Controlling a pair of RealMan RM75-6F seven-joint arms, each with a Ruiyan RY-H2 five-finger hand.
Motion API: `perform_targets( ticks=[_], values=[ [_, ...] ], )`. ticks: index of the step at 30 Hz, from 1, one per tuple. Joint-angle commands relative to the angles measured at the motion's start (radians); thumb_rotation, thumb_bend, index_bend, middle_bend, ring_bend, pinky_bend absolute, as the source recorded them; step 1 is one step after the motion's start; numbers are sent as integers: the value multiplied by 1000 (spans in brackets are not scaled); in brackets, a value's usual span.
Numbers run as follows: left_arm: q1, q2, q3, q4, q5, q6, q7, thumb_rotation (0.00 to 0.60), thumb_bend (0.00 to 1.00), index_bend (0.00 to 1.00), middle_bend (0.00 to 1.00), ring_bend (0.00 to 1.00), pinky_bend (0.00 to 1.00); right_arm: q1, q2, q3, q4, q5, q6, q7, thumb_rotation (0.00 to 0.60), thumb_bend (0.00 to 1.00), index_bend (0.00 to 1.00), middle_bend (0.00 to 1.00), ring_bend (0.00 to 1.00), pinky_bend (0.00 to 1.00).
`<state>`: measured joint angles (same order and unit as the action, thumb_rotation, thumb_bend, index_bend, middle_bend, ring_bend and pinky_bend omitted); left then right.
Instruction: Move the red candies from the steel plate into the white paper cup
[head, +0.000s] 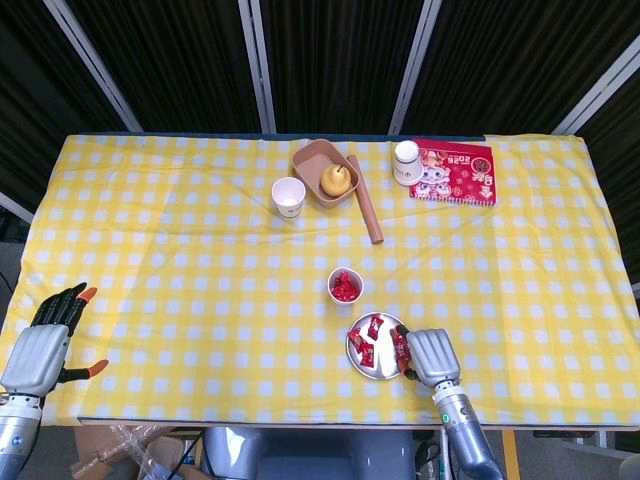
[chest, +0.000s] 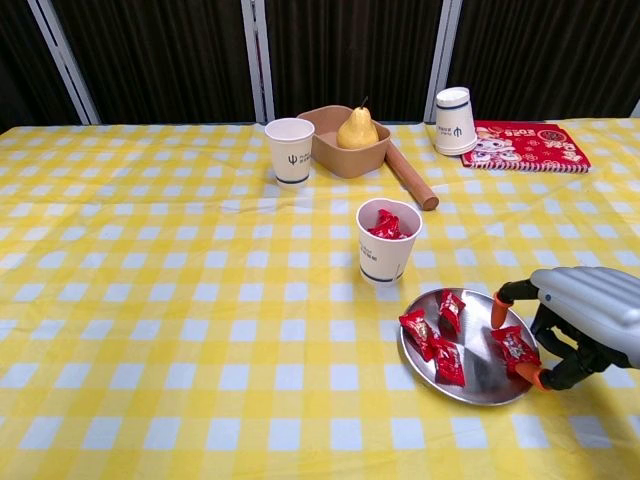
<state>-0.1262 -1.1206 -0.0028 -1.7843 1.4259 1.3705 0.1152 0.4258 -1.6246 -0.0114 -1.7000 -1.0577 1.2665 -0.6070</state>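
Observation:
The steel plate (chest: 480, 372) lies at the front right of the table, also seen in the head view (head: 381, 359). Several red candies lie on it: two at its left (chest: 418, 328), one at the back (chest: 451, 310), one at its right edge (chest: 513, 345). Just behind it the white paper cup (chest: 388, 240) stands upright with red candies inside. My right hand (chest: 590, 310) is down at the plate's right rim, its orange fingertips (chest: 498, 308) apart on either side of the right-edge candy, holding nothing. At the table's front left corner my left hand (head: 45, 340) hovers with fingers spread, empty.
At the back stand an empty white cup (chest: 290, 150), a brown tray (chest: 325, 150) with a pear (chest: 357, 130), a wooden rod (chest: 410, 175), an upturned cup (chest: 453, 120) and a red booklet (chest: 525, 145).

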Motion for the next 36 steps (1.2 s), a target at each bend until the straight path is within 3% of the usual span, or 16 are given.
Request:
perform_targets(
  ticks=[1,10,15,25,36],
  values=[
    [0,0,0,0,0,0,0,600,0,0,0,0,0,-3,0,3,4,2,-5,0,600,388,389,872,968,1000],
    [0,0,0,0,2,1,-1,600,0,0,0,0,0,-11,-1,11,11,4,-20,6,600,390,476,872,967,1000],
    [1,0,0,0,5,2,-2,600,0,0,0,0,0,-16,1,15,10,-2,-24,13,600,456,509,872,967,1000],
    [1,1,0,0,6,2,-3,600,0,0,0,0,0,-22,8,26,-4,-27,-26,32,600,482,513,872,968,1000],
    [0,2,-1,-1,3,-1,-6,600,0,0,0,0,0,8,68,105,-125,-58,-13,33,600,482,514,872,968,1000]
  ],
)
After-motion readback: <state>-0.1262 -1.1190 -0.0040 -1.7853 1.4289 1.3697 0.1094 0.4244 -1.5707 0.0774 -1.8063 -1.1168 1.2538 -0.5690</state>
